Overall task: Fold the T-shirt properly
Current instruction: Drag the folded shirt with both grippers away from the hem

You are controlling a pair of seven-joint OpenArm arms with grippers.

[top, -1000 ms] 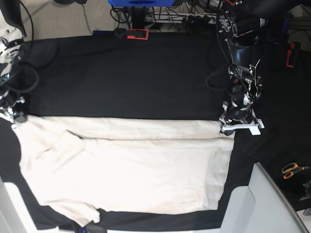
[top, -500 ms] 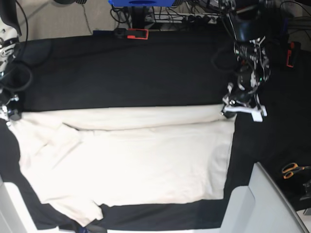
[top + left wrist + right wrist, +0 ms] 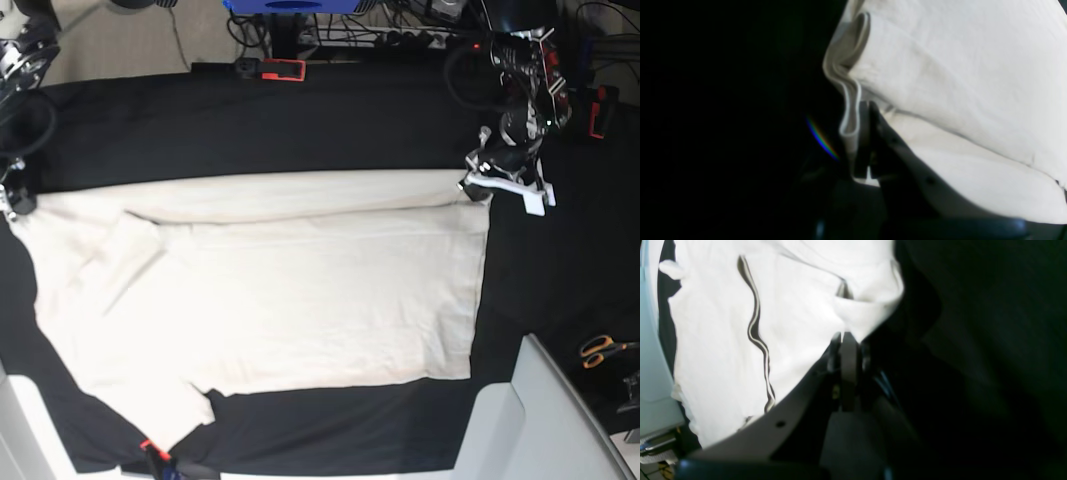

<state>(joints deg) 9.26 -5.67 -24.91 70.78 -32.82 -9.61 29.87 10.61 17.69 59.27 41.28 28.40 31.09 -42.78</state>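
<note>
Black cloth (image 3: 300, 130) covers a table, and a cream T-shirt (image 3: 280, 300) lies spread flat across it, its far edge folded into a narrow band. At that band's ends sit the left gripper (image 3: 478, 187) and the right gripper (image 3: 14, 205). From the left wrist, the left gripper (image 3: 866, 108) has its jaws clamped on the layered shirt hem (image 3: 848, 96). From the right wrist, the right gripper (image 3: 844, 337) is pinched shut on a shirt corner (image 3: 867, 311).

The T-shirt (image 3: 270, 290) lies on the table (image 3: 300, 120), scissors (image 3: 603, 350) beside.
</note>
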